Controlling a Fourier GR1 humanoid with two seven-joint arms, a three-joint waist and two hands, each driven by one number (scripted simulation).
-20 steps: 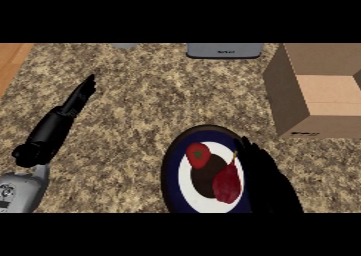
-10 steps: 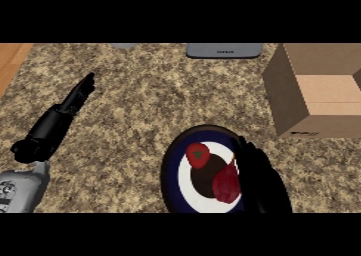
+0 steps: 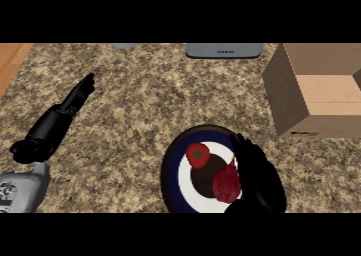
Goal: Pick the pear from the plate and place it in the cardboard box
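1. At the lower right of the frame the right hand [image 3: 258, 182] lies over the right side of the plate [image 3: 172, 172], a dark-rimmed round plate with a white ring around a dark brown middle. Its fingers look fairly straight and point up the frame; whether the thumb is curling in I cannot tell.
2. The pear [image 3: 226, 183], dark red, lies on the plate touching or just beside the hand's left edge, and part of it may be hidden under the hand. A second, smaller red fruit [image 3: 198, 153] lies on the plate just above and left of it.
3. At the lower left, the left hand [image 3: 74, 99] stretches up the counter [image 3: 153, 95] with straight fingers, holding nothing, well apart from the plate.
4. At the upper right stands the cardboard box [image 3: 323, 90], open at the top. A grey object [image 3: 224, 50] sits at the top centre edge.
5. By my reading the step in hand is the grasp: the hand is at the pear but not seen to be closed on it.
6. The next move calls for closing round the pear alone, lifting clear of the plate's rim, then carrying up and right over the box's opening.
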